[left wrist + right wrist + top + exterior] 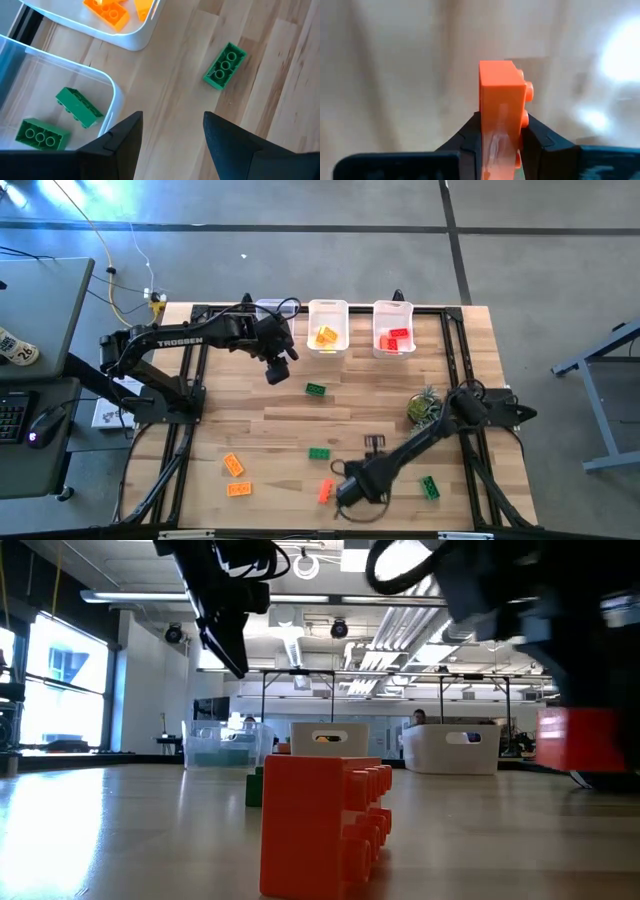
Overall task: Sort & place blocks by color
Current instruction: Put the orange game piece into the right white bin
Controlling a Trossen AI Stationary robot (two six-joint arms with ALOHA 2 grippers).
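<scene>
Two arms are at work on my wooden table [270, 420]. My left arm reaches from its base at the left edge across the far side, its forearm running level toward the bins, wrist bent down. The left gripper [277, 370] hangs above the tabletop just near of the clear bin [107, 82], fingers spread with nothing between them; through its wrist camera I see bare wood in the gap. In that bin lie two green blocks [77, 106]. A loose green block [316, 389] lies on the table near this gripper.

My right arm stretches from its base at the right edge diagonally toward the near edge, elbow by the small green plant [424, 406]. The right gripper [345, 488] is low over the table, its fingers clamped on a red-orange block [501, 100] that stands on edge with studs to one side; the high view shows another red-orange block [325, 491] near the table's near edge.

Elsewhere, the middle white bin [328, 326] holds yellow-orange blocks [326, 336] and the right white bin [394, 328] holds red blocks [394, 338]. Two orange blocks [235, 465] lie toward the near left. One green block [319, 453] lies near the table's middle, and another green block [429, 487] lies just beside the right forearm.
</scene>
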